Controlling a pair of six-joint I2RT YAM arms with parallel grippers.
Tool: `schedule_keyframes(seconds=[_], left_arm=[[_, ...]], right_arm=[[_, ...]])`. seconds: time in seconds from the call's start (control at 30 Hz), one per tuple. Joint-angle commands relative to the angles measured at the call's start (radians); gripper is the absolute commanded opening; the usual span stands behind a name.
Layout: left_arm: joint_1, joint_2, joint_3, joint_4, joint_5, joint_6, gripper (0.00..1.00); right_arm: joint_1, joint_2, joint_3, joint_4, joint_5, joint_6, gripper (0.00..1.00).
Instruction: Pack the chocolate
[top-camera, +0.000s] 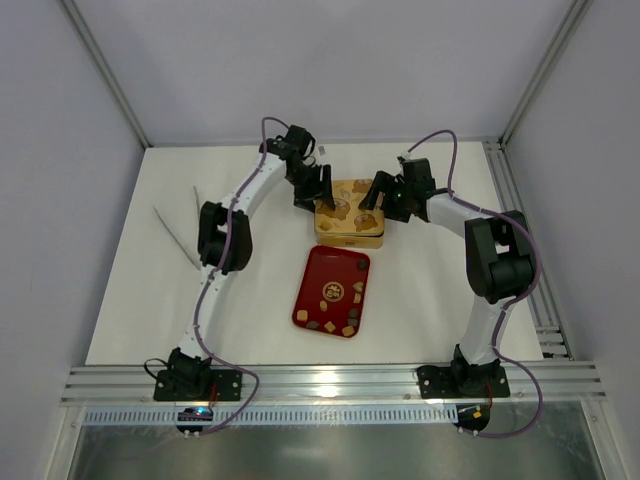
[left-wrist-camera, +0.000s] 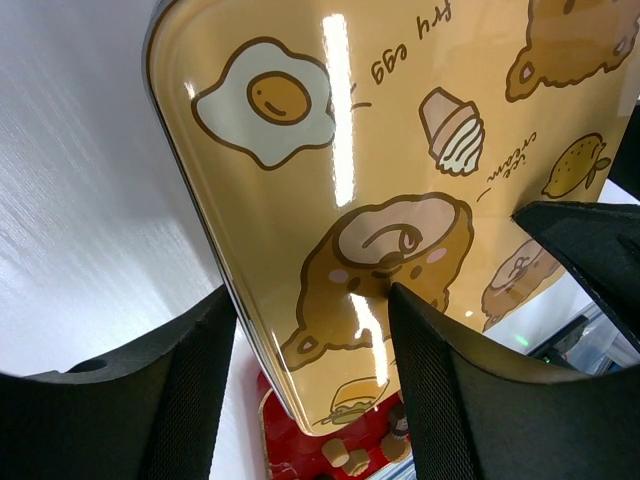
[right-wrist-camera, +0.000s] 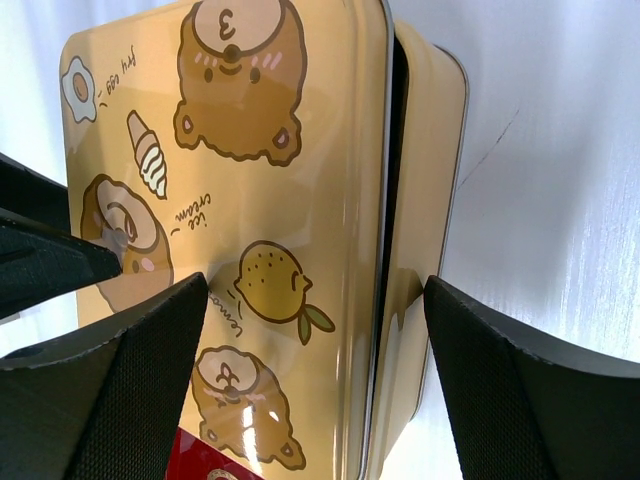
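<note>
Chocolate (top-camera: 331, 293) lies loose on the red tray (top-camera: 300, 303), mid counter (top-camera: 430, 300), just on the near side of the gold tin (top-camera: 350, 235). Printed lid (right-wrist-camera: 250, 150) is on the tin but skewed, with a gap along its right edge. Left jaws are part open, straddling the lid's left edge and gripping nothing. Right jaws are spread, one finger (right-wrist-camera: 110, 390) over the lid, the other outside the tin wall, not clamped
</note>
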Motion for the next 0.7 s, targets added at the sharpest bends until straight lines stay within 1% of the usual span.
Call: schedule_keyframes(seconds=[0.0, 0.3, 0.67], left_arm=[[-0.014, 0.02, 0.034, -0.031, -0.041, 0.032, 0.61], [-0.031, 0.02, 0.037, -0.048, -0.078, 0.057, 0.61], [-0.039, 0.019, 0.037, -0.069, -0.124, 0.061, 0.61]], right_arm=[[0.018, 0.002, 0.027, 0.024, -0.012, -0.019, 0.88], [0.021, -0.004, 0.01, 0.027, -0.009, -0.016, 0.87], [0.025, -0.048, -0.034, 0.038, 0.008, -0.016, 0.87]])
